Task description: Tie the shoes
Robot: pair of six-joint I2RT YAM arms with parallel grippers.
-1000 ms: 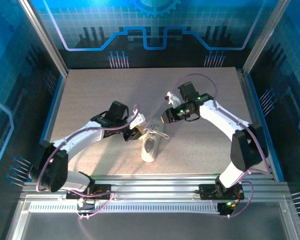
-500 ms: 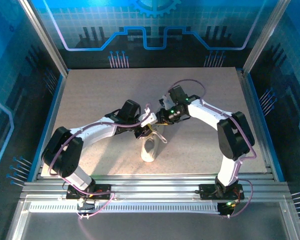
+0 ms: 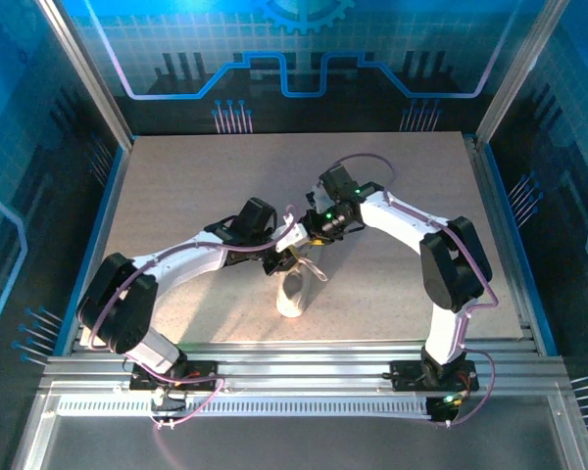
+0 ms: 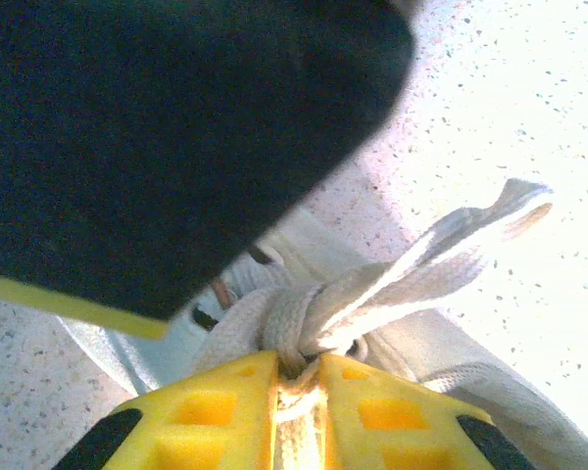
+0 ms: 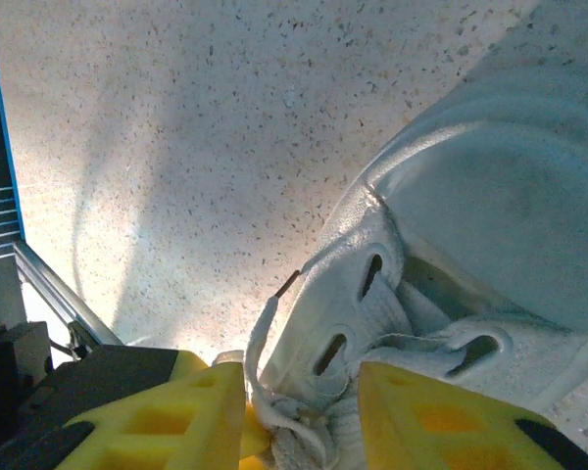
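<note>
The white shoe lies mid-table, toe toward the arms. My left gripper is at its laced top from the left. In the left wrist view its yellow fingers are pressed together on a white lace, just below the lace crossing; a loop of lace sticks out to the right. My right gripper comes in from the far side. Its yellow fingers stand apart, straddling the laces and the eyelet flap of the shoe.
The speckled table is fenced by blue walls, with an aluminium rail along the near edge. The right arm's dark body hangs close over the left gripper. The table's blue edge and metal frame show at left.
Both grippers have moved inward onto the shoe's laced top. The left one came from the shoe's left side and closed on a lace; the right one swung in from the far right.
</note>
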